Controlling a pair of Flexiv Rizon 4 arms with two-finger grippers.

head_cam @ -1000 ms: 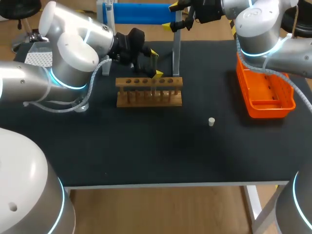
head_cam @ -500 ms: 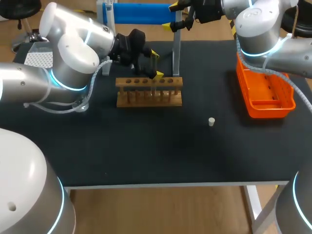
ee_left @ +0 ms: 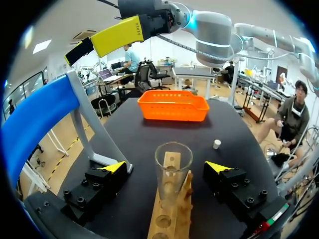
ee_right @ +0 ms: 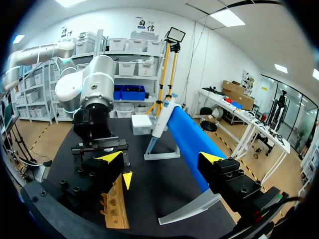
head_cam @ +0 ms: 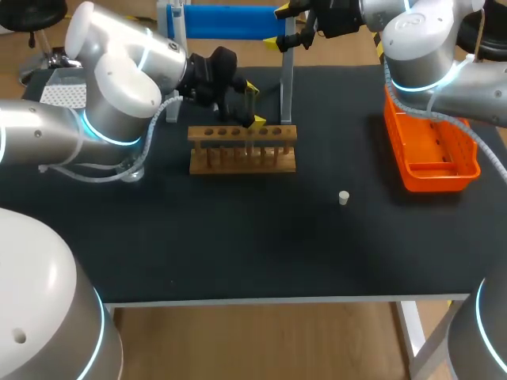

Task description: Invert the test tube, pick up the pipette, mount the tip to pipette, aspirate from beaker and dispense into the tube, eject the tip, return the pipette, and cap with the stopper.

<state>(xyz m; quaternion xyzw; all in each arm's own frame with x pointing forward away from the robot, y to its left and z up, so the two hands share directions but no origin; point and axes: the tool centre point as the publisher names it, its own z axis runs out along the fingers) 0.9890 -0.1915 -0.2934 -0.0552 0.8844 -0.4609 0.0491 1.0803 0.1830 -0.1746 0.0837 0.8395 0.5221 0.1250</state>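
Left wrist view: test tube point(ee_left: 173, 174) stands in rack point(ee_left: 178, 225).

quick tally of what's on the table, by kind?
Wooden rack: 1
Test tube: 1
Orange basket: 1
White stopper: 1
Blue stand: 1
Pipette: 1
Tip box: 1
Total: 7
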